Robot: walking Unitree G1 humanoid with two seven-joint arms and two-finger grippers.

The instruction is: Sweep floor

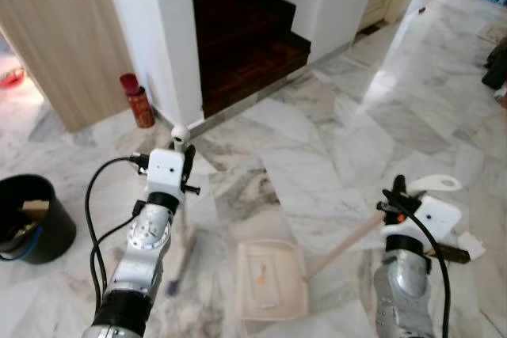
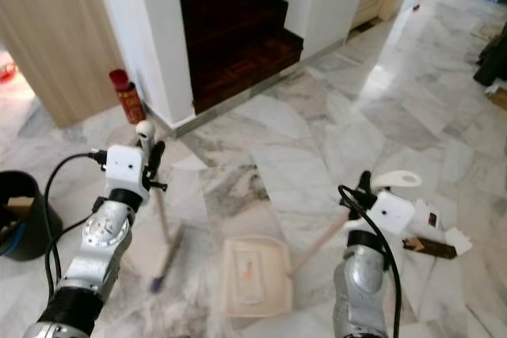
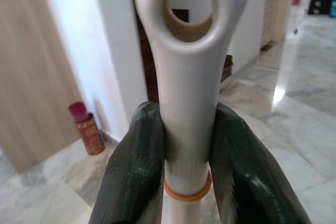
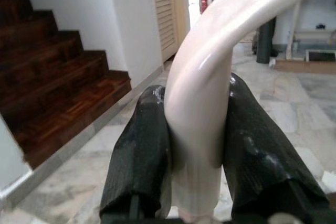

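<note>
L gripper [image 3: 186, 145] pinches broom handle [image 3: 189, 77] just below its loop, bristles far below jaws on floor; R gripper [image 4: 197, 145] clamps dustpan handle [image 4: 210, 77], dustpan [image 1: 272, 279] btwn arms; watch it: handles may twist in jaws, scattering debris.

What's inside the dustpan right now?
The dustpan on the marble floor holds a small orange scrap near its middle. The rest looks bare; fine dust is too small to tell.

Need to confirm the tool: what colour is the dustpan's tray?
Cream, with a small orange mark inside; the dustpan shows best in the left eye view.
</note>
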